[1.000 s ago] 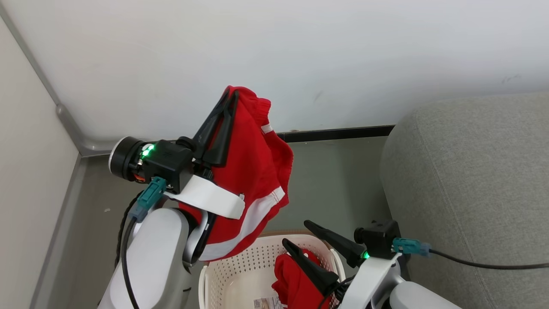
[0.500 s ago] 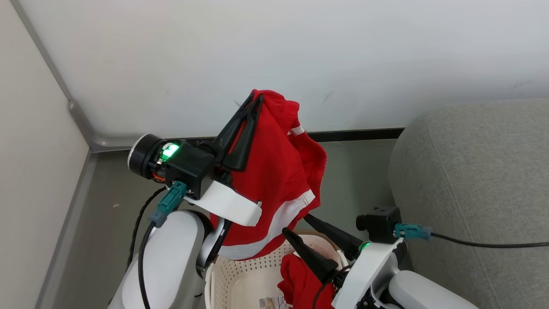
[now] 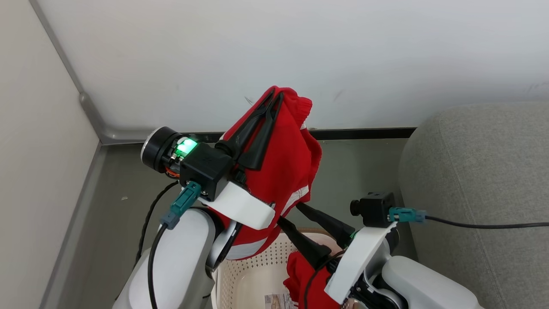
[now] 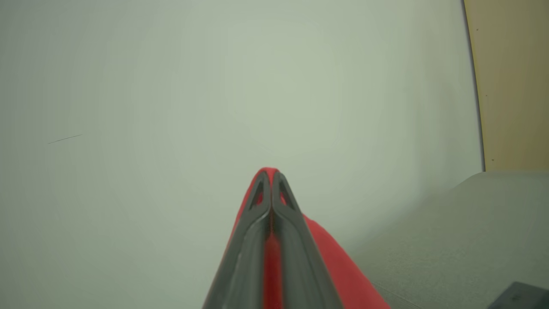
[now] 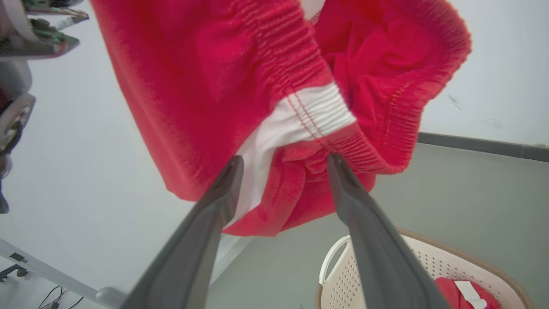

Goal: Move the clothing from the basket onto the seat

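My left gripper [image 3: 274, 92] is shut on the top of a red garment with white stripes [image 3: 288, 163], holding it high above the basket [image 3: 253, 268]. The left wrist view shows my left gripper [image 4: 270, 174] closed with the red cloth [image 4: 334, 266] pinched between the fingers. My right gripper [image 3: 288, 213] is open, just under the hanging cloth. In the right wrist view my right gripper [image 5: 284, 159] spreads its tips on either side of the garment's [image 5: 257, 64] white stripe. A second red garment [image 3: 300, 274] lies in the cream basket [image 5: 373, 266]. The grey seat [image 3: 472, 193] is at the right.
A white wall [image 3: 300, 51] with a dark baseboard [image 3: 364, 133] stands close behind the held garment. A side wall and room corner [image 3: 92, 116] are at the left. Grey floor [image 3: 351, 171] lies between basket and wall. A barcode sticker [image 3: 279, 300] shows inside the basket.
The head camera has shifted. My left gripper has carried the garment a little to the right. My right gripper has moved until its open fingers reach the hanging cloth.
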### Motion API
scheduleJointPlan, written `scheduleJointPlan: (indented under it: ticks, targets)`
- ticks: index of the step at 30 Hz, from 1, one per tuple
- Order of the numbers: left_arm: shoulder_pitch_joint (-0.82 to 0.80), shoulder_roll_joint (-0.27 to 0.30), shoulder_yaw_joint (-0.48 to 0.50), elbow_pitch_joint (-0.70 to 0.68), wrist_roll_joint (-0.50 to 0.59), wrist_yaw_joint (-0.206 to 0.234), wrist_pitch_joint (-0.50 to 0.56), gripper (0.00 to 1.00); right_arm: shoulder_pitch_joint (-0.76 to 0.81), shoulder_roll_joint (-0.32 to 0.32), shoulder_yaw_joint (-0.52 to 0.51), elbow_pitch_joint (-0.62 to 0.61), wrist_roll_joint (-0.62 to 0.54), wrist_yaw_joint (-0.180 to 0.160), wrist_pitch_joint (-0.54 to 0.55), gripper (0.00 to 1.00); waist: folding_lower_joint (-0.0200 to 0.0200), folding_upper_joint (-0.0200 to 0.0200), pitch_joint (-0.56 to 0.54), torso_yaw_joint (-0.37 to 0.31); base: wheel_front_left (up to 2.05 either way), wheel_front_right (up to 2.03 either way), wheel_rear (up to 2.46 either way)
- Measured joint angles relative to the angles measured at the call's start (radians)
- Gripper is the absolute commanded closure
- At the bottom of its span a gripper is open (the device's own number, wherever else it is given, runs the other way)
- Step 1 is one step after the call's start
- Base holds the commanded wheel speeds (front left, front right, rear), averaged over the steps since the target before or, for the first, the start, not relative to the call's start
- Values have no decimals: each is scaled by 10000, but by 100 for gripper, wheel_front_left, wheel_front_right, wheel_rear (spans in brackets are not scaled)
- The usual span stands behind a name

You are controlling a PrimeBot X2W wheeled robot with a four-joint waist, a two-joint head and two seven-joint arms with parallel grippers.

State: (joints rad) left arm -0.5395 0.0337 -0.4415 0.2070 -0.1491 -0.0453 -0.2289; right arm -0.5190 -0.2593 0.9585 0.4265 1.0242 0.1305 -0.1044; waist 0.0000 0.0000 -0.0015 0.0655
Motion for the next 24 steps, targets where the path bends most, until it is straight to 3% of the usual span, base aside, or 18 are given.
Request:
scheduleJointPlan:
  ticks: [17, 24]
  targets:
    - [-34, 6, -309, -196, -249, 59, 84, 100, -1026, -40, 1150, 27, 157, 0, -556, 0, 0, 0, 142, 231, 0, 0, 0]
    - [-34, 8, -221, -127, -337, 192, 88, 100, -1484, -395, 2031, -19, -449, 0, -836, 0, 0, 0, 157, 198, 0, 0, 0]
